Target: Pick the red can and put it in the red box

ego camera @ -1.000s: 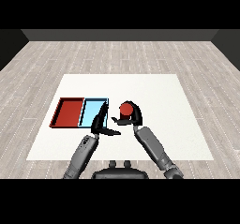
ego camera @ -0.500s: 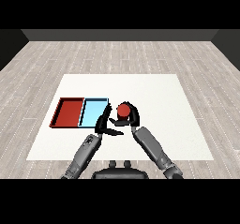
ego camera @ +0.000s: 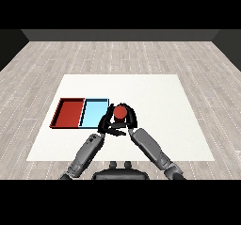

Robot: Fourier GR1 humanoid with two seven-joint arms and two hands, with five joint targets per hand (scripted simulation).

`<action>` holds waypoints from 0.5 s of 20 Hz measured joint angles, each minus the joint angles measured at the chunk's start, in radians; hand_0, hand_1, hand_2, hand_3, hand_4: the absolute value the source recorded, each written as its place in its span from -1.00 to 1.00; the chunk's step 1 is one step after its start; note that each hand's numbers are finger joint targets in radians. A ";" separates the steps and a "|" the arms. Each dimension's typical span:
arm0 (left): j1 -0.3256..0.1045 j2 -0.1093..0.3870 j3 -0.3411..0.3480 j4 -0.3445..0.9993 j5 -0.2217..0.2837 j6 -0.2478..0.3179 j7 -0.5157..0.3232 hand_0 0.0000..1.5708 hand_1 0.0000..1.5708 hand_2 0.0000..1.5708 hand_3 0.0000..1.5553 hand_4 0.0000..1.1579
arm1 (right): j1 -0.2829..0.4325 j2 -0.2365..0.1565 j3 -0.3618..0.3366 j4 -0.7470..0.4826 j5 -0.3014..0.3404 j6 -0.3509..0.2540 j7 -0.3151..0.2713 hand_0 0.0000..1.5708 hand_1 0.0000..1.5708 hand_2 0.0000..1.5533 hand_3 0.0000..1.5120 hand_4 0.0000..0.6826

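Red can (ego camera: pixel 120 112) sits inside the curl of the right hand (ego camera: pixel 128 122), upright, its red top showing above the black fingers. Whether it is lifted or on the table can't be told from this view.

Left to right: the red tray (ego camera: pixel 60 115) lies furthest left of the holding hand, well apart. The light blue tray (ego camera: pixel 92 114) sits between them, its right edge just beside the can. The left hand (ego camera: pixel 104 123) is immediately left of the can, fingers mostly straight, close against the right hand; touching or not can't be told. Right hand wraps the can from the right and near side.

Key relation: the goal tray lies to the left of the can, past the blue one, so the carry has to cross over the blue tray. Can's long axis is vertical. The right hand has the can; the left hand is nearer the trays.

Versus one second ago: can and right hand have shifted leftward and toward the robot, closer to the blue tray edge. Left hand has closed in beside the can. Trays unchanged.
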 measured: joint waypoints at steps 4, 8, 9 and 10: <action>0.006 0.000 -0.047 -0.010 0.012 0.036 -0.009 -1.00 -1.00 -1.00 -1.00 -1.00 | -0.005 0.000 0.026 -0.010 -0.021 -0.023 -0.005 0.91 0.91 0.87 0.82 0.81; -0.006 0.008 -0.063 -0.028 0.029 0.067 0.003 -1.00 -1.00 -1.00 -1.00 -1.00 | -0.043 -0.003 0.048 0.017 -0.043 -0.041 -0.005 0.89 0.89 0.87 0.82 0.82; -0.023 0.008 -0.057 -0.019 0.034 0.064 0.011 -1.00 -1.00 -1.00 -1.00 -1.00 | -0.038 -0.003 0.065 0.020 -0.049 -0.051 -0.016 0.89 0.89 0.87 0.81 0.85; -0.037 0.011 -0.063 -0.006 0.042 0.072 0.010 -1.00 -1.00 -1.00 -1.00 -0.90 | -0.044 -0.004 0.061 0.039 -0.054 -0.042 -0.027 0.88 0.88 0.88 0.81 0.86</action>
